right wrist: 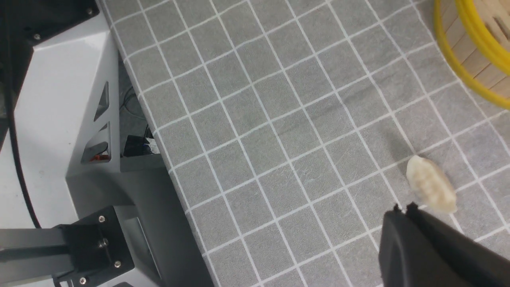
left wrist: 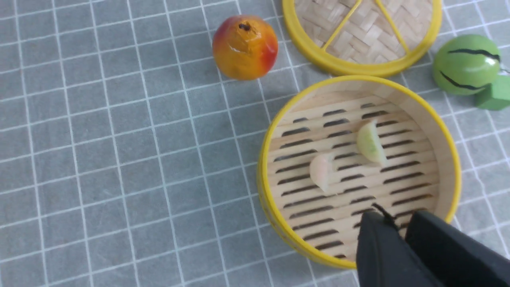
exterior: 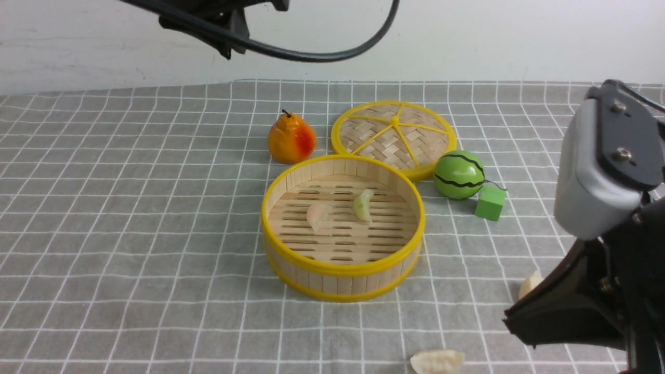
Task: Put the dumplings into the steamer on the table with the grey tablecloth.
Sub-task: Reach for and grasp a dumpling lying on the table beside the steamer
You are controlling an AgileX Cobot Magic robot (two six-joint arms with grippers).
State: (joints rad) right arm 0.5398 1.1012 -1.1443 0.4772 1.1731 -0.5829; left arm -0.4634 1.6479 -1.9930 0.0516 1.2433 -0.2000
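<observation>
The steamer stands mid-table on the grey tablecloth. A pale pink dumpling and a pale green dumpling lie on its slat floor, also shown in the left wrist view. One cream dumpling lies near the front edge. Another is half hidden by my right gripper. In the right wrist view the right gripper is shut and empty, with a cream dumpling just past its tips. My left gripper hangs high over the steamer's near rim, nearly shut and empty.
The woven lid lies behind the steamer. A toy pear is to its left. A toy watermelon and a green cube are to its right. The left arm and a cable hang at the top. The table edge shows in the right wrist view.
</observation>
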